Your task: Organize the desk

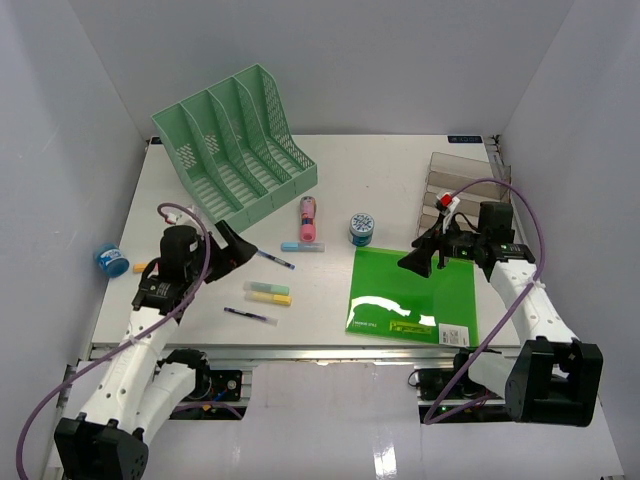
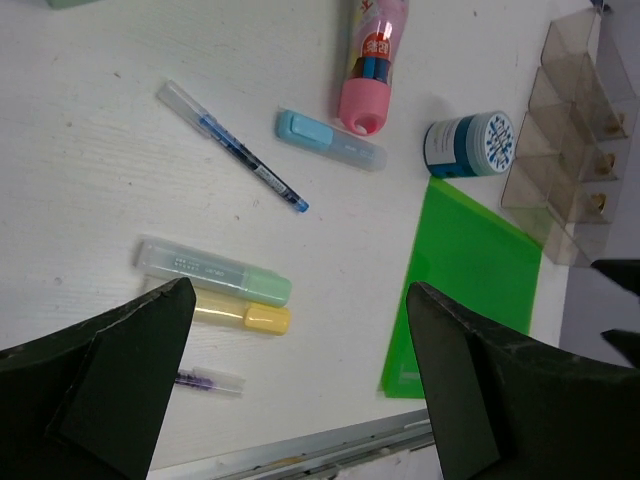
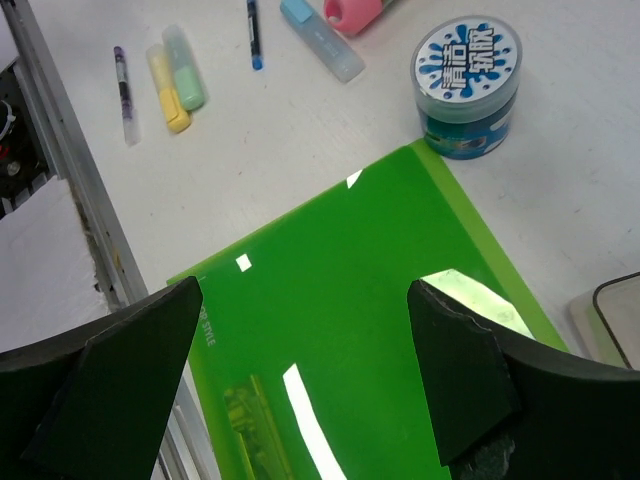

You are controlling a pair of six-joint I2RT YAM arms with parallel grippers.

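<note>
Hovering over the desk, we hold both pincers apart: right gripper above the green folder, left gripper well left of it.

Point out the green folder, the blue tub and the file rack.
green folder (image 3: 350,290): right wrist view, middle of its cover.
blue tub (image 3: 467,58): right wrist view, on its printed lid.
file rack (image 1: 237,150): top view, among its middle dividers.

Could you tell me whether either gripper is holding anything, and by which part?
Nothing is held; the left gripper and the right gripper both stand open.
</note>
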